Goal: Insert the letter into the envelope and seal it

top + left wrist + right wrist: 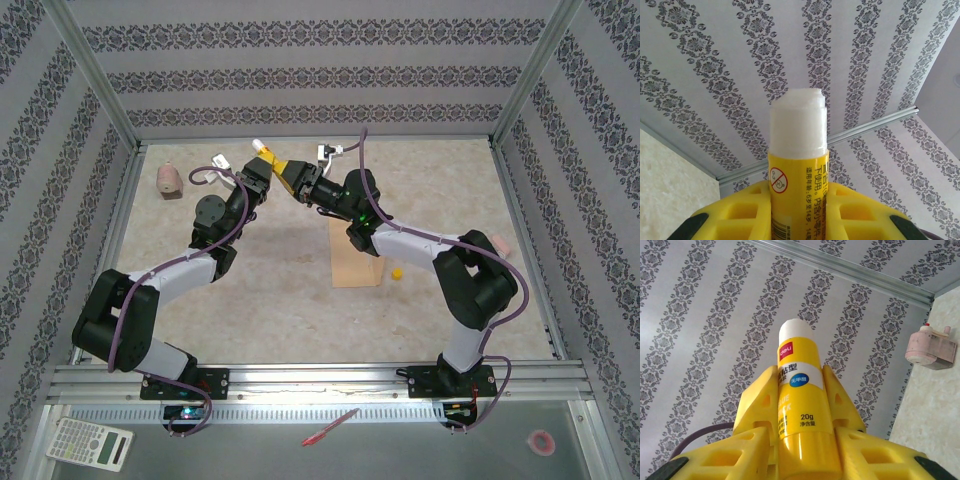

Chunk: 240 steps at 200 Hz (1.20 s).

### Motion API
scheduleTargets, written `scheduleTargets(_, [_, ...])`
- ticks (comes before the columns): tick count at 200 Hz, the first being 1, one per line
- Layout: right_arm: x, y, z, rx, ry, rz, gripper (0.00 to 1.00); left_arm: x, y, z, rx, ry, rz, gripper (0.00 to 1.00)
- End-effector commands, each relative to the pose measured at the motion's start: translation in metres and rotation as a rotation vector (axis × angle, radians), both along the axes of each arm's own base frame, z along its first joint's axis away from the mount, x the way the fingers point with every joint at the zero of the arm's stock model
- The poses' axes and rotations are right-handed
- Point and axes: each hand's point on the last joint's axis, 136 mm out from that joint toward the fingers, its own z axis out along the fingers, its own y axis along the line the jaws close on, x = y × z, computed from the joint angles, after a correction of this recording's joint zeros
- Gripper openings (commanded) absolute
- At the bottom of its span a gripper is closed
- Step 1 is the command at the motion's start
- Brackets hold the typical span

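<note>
The left gripper [799, 192] pinches the uncapped glue stick [798, 145]. The right gripper [800, 390] flanks the same stick, but whether it is gripping cannot be told. The envelope [352, 270] lies flat right of centre in the top view, well below both grippers.

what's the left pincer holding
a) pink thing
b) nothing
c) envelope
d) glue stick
d: in the left wrist view the glue stick stands upright, clamped between the yellow fingers of the left pincer.
</note>
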Motion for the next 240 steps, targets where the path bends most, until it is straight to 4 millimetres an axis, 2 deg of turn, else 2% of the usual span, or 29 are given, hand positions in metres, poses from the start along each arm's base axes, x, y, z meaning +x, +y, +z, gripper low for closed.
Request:
scheduleTargets(1, [-0.005, 0.005, 0.028, 0.061, -0.081, 0.016, 0.37, -0.005, 0.003, 0.013, -0.029, -0.058, -0.008, 0.00])
scheduleTargets(50, [-0.003, 0.005, 0.029, 0.069, -0.084, 0.013, 0.38, -0.004, 0.000, 0.009, -0.022, -0.049, -0.021, 0.00])
scheduleTargets(128, [-0.004, 0.006, 0.031, 0.068, -0.096, 0.019, 0.25, -0.007, -0.001, 0.003, -0.013, -0.041, -0.035, 0.00])
scheduleTargets(169, [-0.003, 0.001, 0.031, 0.061, -0.099, 0.007, 0.23, -0.009, -0.001, 0.000, -0.004, -0.039, -0.036, 0.00])
scheduleTargets(190, [-0.003, -0.003, 0.030, 0.055, -0.101, -0.004, 0.22, -0.011, 0.000, 0.001, 0.004, -0.045, -0.033, 0.04])
scheduleTargets(212, [-0.002, -0.010, 0.030, 0.042, -0.107, -0.022, 0.22, -0.013, 0.001, 0.004, 0.015, -0.050, -0.029, 0.16])
scheduleTargets(229, [-0.001, -0.015, 0.029, 0.029, -0.106, -0.037, 0.21, -0.014, 0.003, 0.004, 0.025, -0.049, -0.023, 0.38])
scheduleTargets(240, [-0.001, -0.018, 0.027, 0.017, -0.108, -0.048, 0.21, -0.015, 0.004, 0.007, 0.032, -0.057, -0.023, 0.45])
